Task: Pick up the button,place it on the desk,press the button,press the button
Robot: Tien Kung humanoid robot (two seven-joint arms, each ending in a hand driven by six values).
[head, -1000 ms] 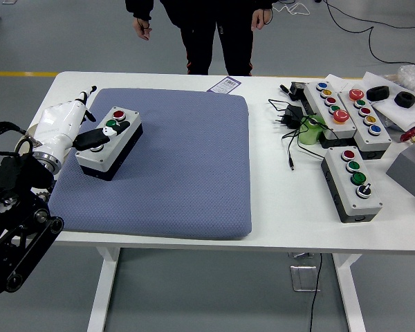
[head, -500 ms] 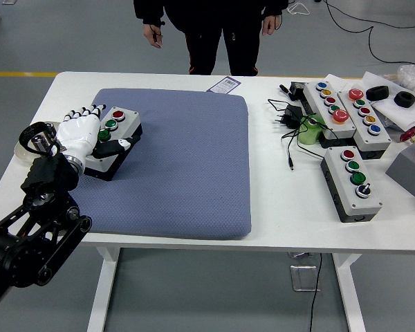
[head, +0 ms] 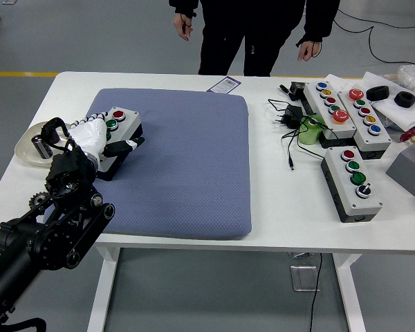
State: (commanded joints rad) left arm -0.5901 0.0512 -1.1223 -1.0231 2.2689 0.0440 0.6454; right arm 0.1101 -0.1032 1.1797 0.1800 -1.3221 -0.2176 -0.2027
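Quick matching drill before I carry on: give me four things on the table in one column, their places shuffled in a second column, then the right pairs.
Things:
1. left hand
2. blue mat
3. black power adapter
4. label card

Places:
A. at the mat's far edge
B. between the mat and the button boxes on the right
C. on the button box at the mat's left side
D. spread over the table's left and middle

Pairs: 1-C, 2-D, 3-B, 4-A
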